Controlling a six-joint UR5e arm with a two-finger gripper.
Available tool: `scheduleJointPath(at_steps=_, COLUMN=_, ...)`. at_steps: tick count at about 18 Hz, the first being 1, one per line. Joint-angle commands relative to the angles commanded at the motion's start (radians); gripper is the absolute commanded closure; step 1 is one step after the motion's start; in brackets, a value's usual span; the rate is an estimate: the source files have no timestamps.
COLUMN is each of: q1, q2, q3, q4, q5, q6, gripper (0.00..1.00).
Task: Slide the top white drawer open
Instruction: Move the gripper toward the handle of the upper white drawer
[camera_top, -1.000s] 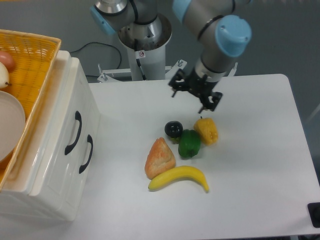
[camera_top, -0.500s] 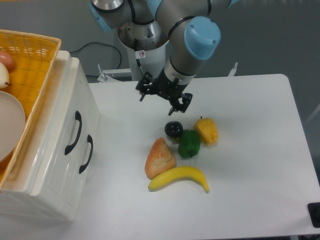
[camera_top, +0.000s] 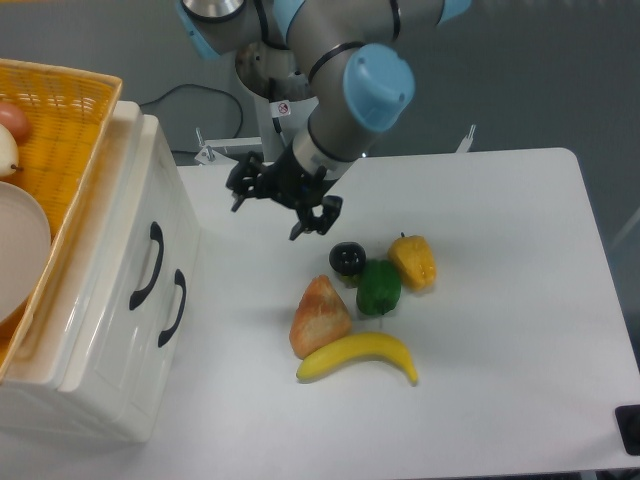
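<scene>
Since the earlier frame, my claw (camera_top: 268, 208) had swung from above the yellow pepper (camera_top: 413, 260) across toward nine o'clock and hung over bare table (camera_top: 500, 300), its two fingers spread apart and grasping nothing. From the claw, the cabinet (camera_top: 105, 330) stood off at about eight o'clock, well apart. I saw the top white drawer (camera_top: 120, 245) shut flush in the cabinet face, its curved black handle (camera_top: 147, 265) untouched, and the lower drawer's handle (camera_top: 173, 308) just beside it. A yellow wicker basket (camera_top: 55, 130) sat on the cabinet top with a white plate (camera_top: 18, 250) inside. At about four o'clock from the claw lay a dark round fruit (camera_top: 347, 259), a green pepper (camera_top: 379, 287) touching it, and the yellow pepper. Below them lay a bread piece (camera_top: 319, 315) and a banana (camera_top: 358, 356).
</scene>
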Motion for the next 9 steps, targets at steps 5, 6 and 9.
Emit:
scheduleJointPath(at_steps=5, q1=-0.017, q2=-0.041, q3=0.057, q4=0.003, q5=-0.029, q6=-0.095, gripper=0.00)
scheduleJointPath(at_steps=6, q1=-0.026, q2=-0.044, q3=0.063, q4=0.003, q5=-0.029, q6=-0.109, gripper=0.00)
scheduleJointPath(at_steps=9, q1=-0.057, q2=-0.061, q3=0.069, q4=0.060, q5=-0.031, q6=-0.182, gripper=0.00)
